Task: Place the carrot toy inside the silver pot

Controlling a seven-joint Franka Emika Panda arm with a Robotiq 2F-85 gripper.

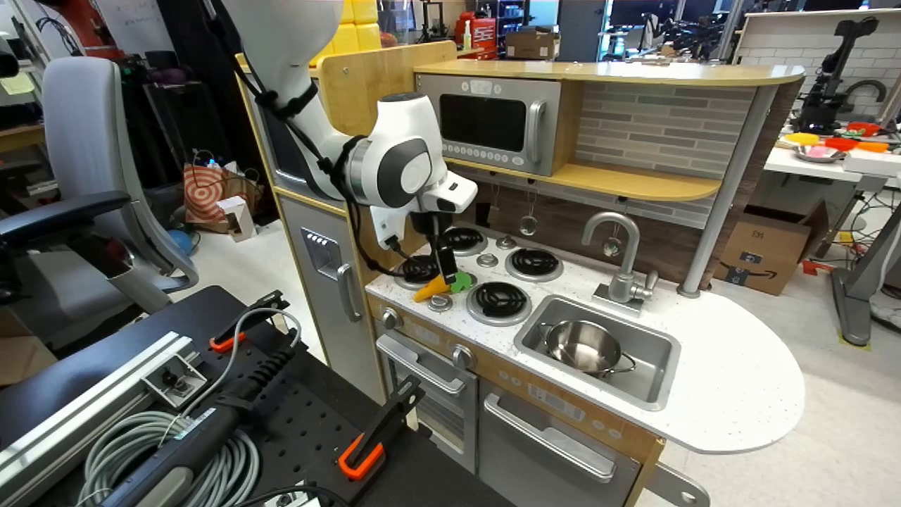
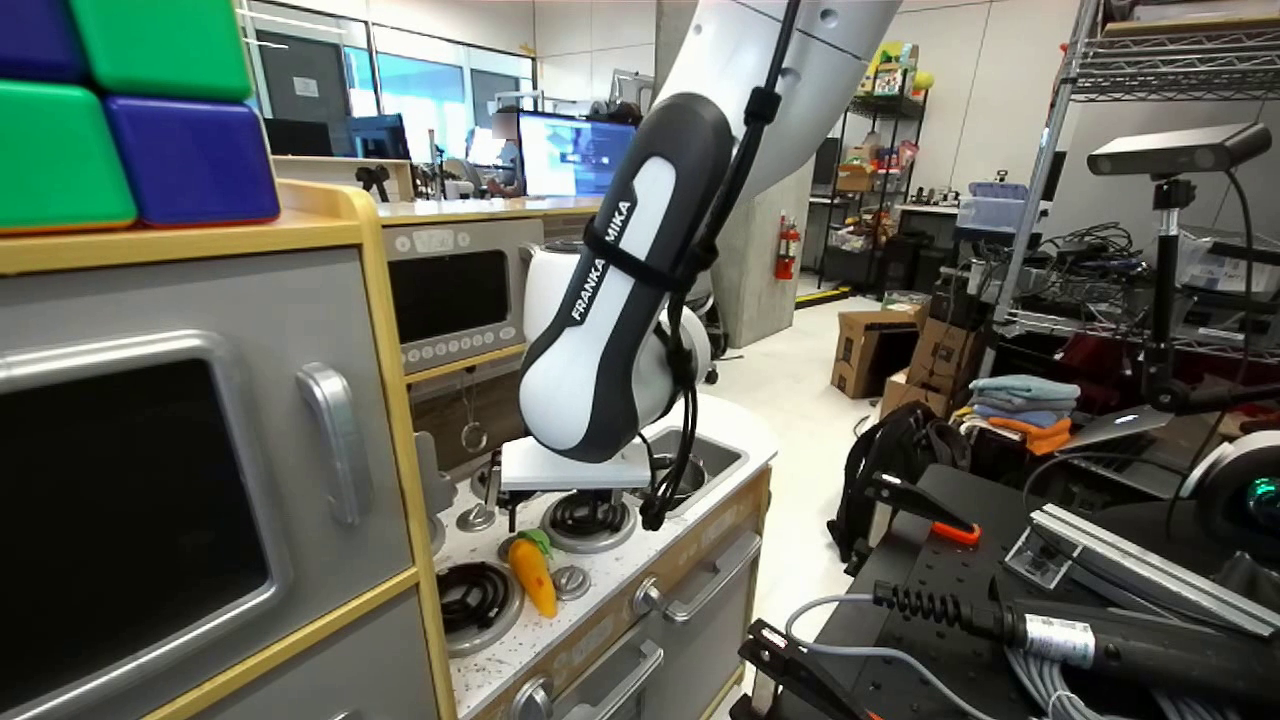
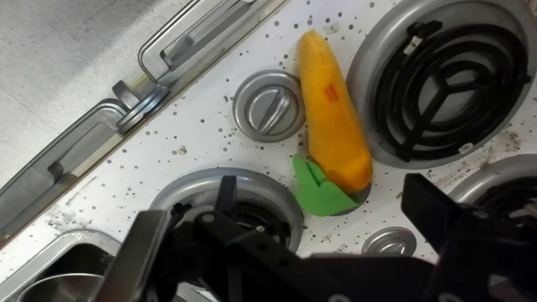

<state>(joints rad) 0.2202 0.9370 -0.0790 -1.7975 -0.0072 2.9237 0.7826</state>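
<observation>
An exterior view looks down on a toy kitchen (image 1: 521, 377) from the front; an exterior view looks lengthwise past a near cabinet (image 2: 305, 500). Both share the stovetop (image 3: 260, 154); the wrist view faces down, close above.

A gray pillar (image 2: 755, 275) meets pale flooring (image 2: 785, 420); distant bluish panes (image 2: 418, 95) are probably windows.

Robot arm (image 2: 630, 300) and wire shelving (image 2: 1180, 68) mark a lab.
</observation>
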